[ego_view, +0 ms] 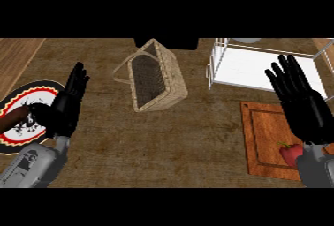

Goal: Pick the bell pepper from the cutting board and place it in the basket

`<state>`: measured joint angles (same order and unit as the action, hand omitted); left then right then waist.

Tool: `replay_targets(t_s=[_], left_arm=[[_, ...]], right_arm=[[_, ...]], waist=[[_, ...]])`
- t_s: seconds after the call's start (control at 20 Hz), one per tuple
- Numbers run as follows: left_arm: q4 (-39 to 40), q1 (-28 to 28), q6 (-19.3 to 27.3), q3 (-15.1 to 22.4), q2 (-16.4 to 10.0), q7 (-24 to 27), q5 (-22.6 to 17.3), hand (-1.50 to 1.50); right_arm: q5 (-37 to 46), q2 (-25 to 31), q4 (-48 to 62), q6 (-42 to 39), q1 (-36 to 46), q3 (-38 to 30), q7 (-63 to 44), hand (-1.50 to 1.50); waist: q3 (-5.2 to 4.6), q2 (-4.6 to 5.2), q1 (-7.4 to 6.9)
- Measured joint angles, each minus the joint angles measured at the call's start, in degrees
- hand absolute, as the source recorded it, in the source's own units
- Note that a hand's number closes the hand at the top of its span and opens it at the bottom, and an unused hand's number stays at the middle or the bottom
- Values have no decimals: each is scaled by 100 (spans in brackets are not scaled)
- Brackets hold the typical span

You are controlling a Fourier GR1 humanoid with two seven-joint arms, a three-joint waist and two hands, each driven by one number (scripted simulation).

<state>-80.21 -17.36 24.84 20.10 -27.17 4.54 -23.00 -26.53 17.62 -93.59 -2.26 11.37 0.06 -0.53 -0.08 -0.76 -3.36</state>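
Note:
A red bell pepper (289,153) lies on the orange-brown cutting board (264,132) at the right, partly hidden under my right wrist. My right hand (301,101) is open, fingers straight and pointing up the view, above the board's far half. The wicker basket (151,77) stands at the upper middle, tilted, its dark inside showing. My left hand (67,103) is open with fingers up, over the left side.
A round plate (20,117) with a red, black and white pattern lies at the left, a brown item (14,118) on it, partly under my left hand. A white wire rack (254,66) stands at the upper right. Bare counter lies between basket and board.

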Motion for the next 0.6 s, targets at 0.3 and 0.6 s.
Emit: replay_targets(t_s=[0.3, 0.6], left_arm=[[446, 802, -216, 204, 71, -462, -232, 0], [609, 1239, -531, 270, -49, -736, -435, 0]], right_arm=[[-159, 418, -271, -1485, 351, 554, 182, 150], [856, 914, -1123, -3016, 19, 1729, 920, -150]], waist=[[10, 97, 101], [43, 34, 247]])
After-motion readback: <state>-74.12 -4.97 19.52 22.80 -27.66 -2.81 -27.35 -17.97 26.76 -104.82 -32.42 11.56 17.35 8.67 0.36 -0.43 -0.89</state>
